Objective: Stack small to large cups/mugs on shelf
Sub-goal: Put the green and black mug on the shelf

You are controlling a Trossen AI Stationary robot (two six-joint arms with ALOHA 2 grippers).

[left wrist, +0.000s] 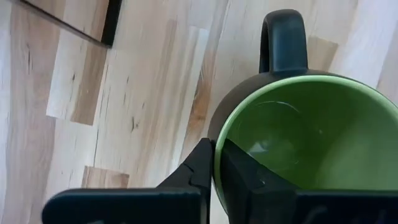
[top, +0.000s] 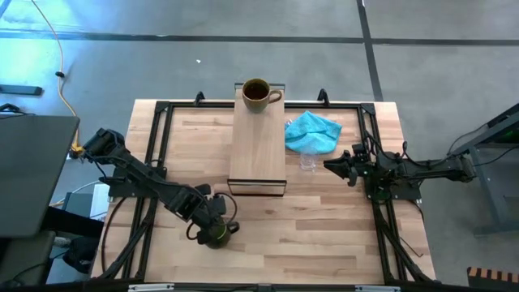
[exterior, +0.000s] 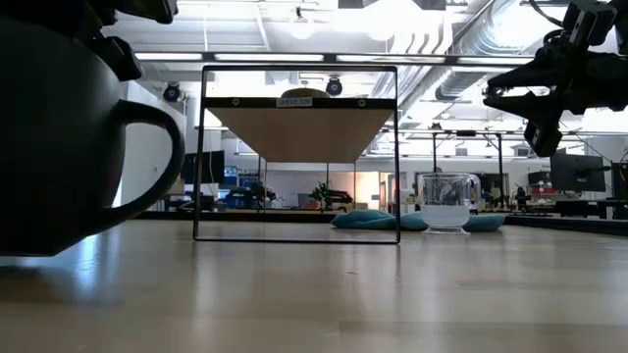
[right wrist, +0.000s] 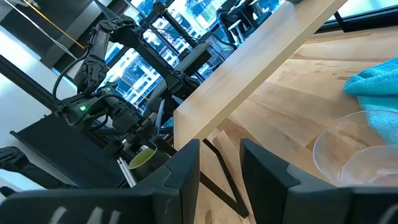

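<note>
The large light-wood tabletop (top: 324,219) is carrying the long light-wood shelf board with a dark frame edge (top: 258,150), lying lengthwise at its centre. A crumpled turquoise cloth (top: 313,130) is sitting just right of the shelf. The brown-tan handled mug (top: 258,95) is standing on the shelf's far end. The left gripper (left wrist: 213,163) is pinching the rim of the dark green handled mug (left wrist: 292,143) near the front edge. The tiny clear glass cup (top: 308,161) is resting beside the cloth, the right gripper (right wrist: 219,163) hovering near it, jaws partly open.

Brown mug (top: 256,93) upright on shelf (top: 258,154), green mug (left wrist: 298,143) on table, glass cup (exterior: 446,201) beside shelf
</note>
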